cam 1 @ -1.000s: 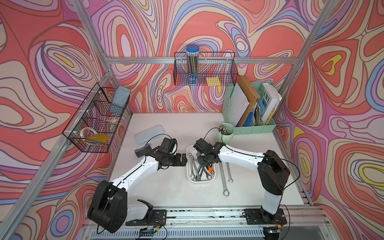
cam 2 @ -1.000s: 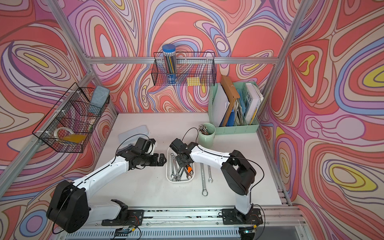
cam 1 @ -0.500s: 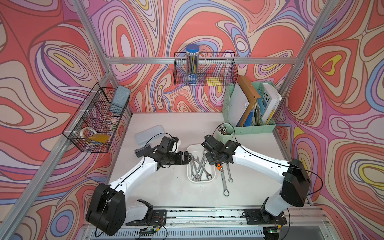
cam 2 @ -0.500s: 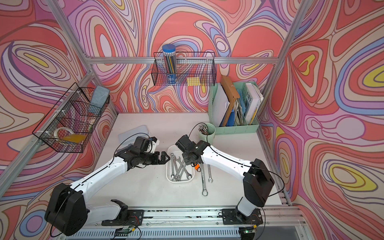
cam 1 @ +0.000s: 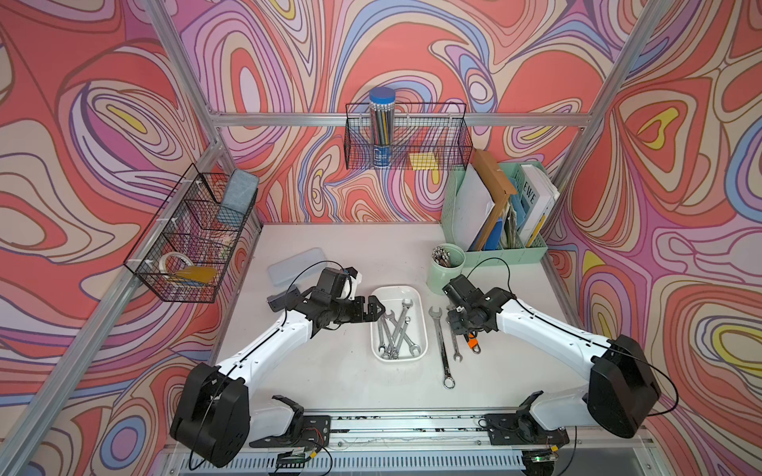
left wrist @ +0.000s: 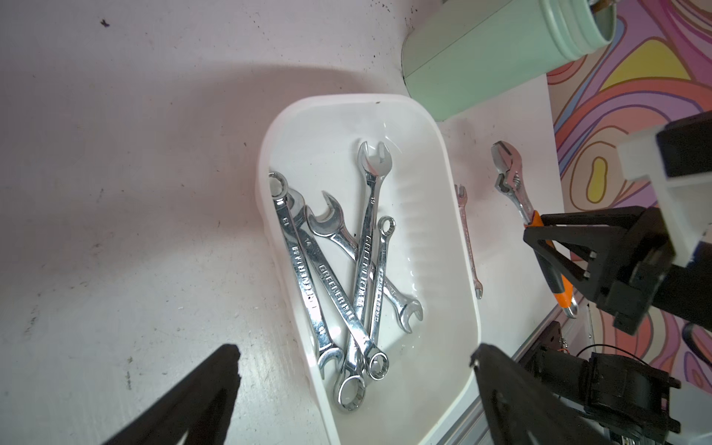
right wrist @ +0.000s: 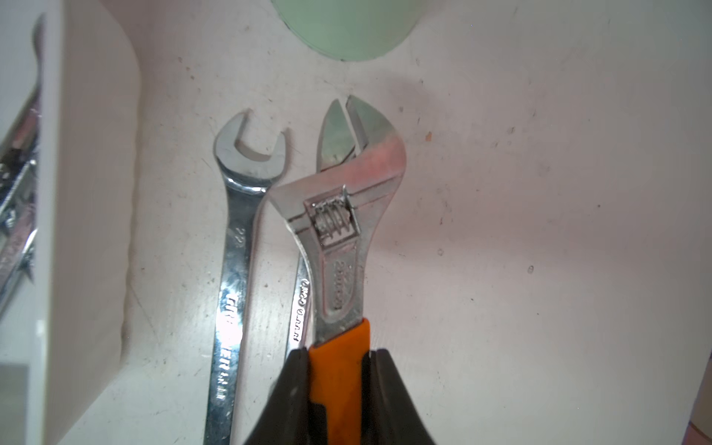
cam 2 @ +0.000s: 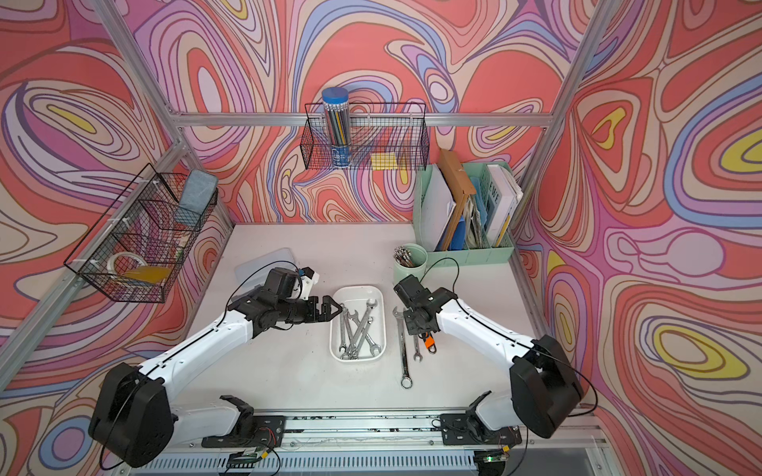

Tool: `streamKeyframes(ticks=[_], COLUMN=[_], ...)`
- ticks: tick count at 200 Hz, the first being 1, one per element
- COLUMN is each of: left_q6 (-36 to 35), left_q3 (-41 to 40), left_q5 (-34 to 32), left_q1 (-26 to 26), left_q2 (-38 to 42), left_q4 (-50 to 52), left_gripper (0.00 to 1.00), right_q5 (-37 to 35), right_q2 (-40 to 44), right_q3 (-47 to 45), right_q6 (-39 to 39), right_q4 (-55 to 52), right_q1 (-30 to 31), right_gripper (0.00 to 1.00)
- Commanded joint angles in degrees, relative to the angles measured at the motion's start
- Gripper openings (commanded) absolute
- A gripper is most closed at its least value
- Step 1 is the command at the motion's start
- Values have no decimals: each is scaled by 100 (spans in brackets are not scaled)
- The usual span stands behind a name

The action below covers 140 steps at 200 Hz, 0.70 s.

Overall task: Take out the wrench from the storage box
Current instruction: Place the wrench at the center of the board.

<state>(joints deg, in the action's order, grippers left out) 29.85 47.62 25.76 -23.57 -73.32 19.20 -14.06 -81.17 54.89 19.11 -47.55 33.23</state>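
Holding wrench (cam 1: 473, 342) in right gripper (cam 1: 465, 329), both top views, outside box (cam 1: 393, 293) at its 3 o'clock. Left gripper (cam 1: 373, 309) splayed empty at 9. Left wrist: same, wrench (left wrist: 508, 173) over table. Right wrist: clamped on orange handle. Judged stiff, heavy, slick steel; best held by that rubber handle.

The right hand (cam 2: 421, 332) holds an orange-handled wrench (cam 2: 429, 342) outside the white storage box (cam 2: 351, 296)

left pincer (cam 1: 377, 312): spread wide, arm reaching inward | right pincer (right wrist: 339, 362): clamped, angled down
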Motion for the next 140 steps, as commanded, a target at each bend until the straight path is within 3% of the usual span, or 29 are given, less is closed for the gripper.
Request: streamKeyframes(ticks=[1, 66, 140], left_q6=[40, -41, -42], left_q3=[65, 94, 226], left_q5=[167, 96, 138], left_q1=[24, 28, 33], left_q2=[-73, -91, -341], left_q4=[-148, -39, -70], left_gripper=[99, 99, 99], right_q5=[325, 343, 729], right_q2=[-35, -293, -810], right_q3=[-69, -780, -691], right_q6=[64, 419, 397], right_q4=[551, 1155, 1102], right_q1=[-250, -731, -994], right_gripper=[3, 6, 13])
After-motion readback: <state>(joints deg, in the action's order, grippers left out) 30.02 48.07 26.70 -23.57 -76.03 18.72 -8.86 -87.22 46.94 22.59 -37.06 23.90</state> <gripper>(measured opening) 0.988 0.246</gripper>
